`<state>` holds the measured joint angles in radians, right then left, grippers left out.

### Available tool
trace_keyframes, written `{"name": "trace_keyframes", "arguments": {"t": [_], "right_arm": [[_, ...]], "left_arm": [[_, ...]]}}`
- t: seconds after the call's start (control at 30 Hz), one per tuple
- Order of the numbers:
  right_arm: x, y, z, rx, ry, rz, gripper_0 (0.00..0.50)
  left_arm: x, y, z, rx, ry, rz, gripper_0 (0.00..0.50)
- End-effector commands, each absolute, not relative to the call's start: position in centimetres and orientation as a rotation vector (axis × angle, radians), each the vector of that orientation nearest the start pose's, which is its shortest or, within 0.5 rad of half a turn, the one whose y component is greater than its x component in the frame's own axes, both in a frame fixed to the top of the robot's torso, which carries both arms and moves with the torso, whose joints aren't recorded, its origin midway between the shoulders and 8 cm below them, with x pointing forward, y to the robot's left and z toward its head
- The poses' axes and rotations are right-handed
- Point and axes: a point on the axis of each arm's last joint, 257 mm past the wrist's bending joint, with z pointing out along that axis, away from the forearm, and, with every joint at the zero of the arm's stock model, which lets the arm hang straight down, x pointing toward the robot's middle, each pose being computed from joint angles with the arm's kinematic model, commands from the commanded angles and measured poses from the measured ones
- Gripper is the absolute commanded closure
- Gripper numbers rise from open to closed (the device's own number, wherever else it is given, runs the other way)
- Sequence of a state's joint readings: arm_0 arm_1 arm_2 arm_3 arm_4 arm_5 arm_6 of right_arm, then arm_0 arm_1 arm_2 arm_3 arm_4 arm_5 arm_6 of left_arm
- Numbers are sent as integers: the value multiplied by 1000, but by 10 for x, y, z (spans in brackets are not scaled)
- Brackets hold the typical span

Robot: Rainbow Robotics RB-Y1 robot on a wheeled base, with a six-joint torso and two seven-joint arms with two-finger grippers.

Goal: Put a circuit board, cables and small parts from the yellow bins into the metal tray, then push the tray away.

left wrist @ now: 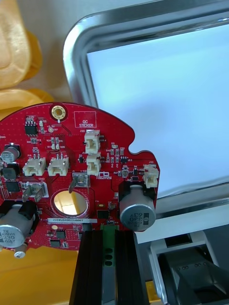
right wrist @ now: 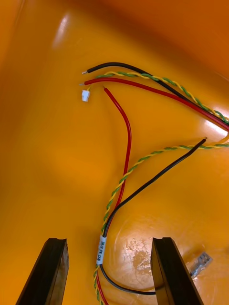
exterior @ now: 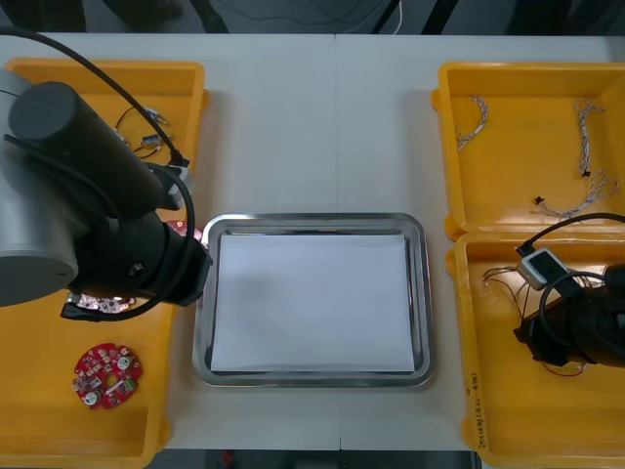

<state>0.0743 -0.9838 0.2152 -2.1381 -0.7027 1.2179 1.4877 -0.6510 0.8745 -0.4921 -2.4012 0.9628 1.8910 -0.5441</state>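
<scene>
My left gripper (left wrist: 109, 233) is shut on the edge of a round red circuit board (left wrist: 81, 167), held just short of the metal tray's (left wrist: 76, 52) corner. From above, that board (exterior: 179, 228) peeks out under the left arm at the left rim of the tray (exterior: 312, 220), which is white inside. My right gripper (right wrist: 112, 271) hangs open low in the near right yellow bin (exterior: 508, 430), its fingers either side of a bundle of red, black and green-yellow twisted cables (right wrist: 101, 250). In the front view the right gripper (exterior: 542, 342) sits over those cables.
A second red board (exterior: 107, 374) lies in the near left bin (exterior: 39, 430). Twisted cables (exterior: 591, 147) lie in the far right bin (exterior: 518, 78). A small metal part (right wrist: 202, 262) lies beside my right finger (right wrist: 171, 271). Thin wires (exterior: 146, 132) sit in the far left bin.
</scene>
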Motion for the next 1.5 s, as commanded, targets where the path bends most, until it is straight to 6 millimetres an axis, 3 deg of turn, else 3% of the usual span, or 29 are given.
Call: {"name": "trace_keyframes", "arguments": {"t": [0.03, 0.33, 0.6, 1.27, 1.5], "right_arm": [[358, -332, -315, -661, 2585, -126, 0], [352, -335, -326, -637, 2587, -127, 0], [347, -337, -334, -629, 2579, -138, 0], [348, -332, -340, -589, 2568, -144, 0], [348, -327, -342, -568, 2570, -130, 0]], "left_arm": [[361, 135, -162, 238, 2682, -62, 500], [363, 109, -194, 272, 2680, -69, 500], [351, 95, -220, 230, 2701, -107, 500], [336, 82, -273, 139, 2698, -135, 500], [338, 87, -296, 126, 2708, -110, 500]]}}
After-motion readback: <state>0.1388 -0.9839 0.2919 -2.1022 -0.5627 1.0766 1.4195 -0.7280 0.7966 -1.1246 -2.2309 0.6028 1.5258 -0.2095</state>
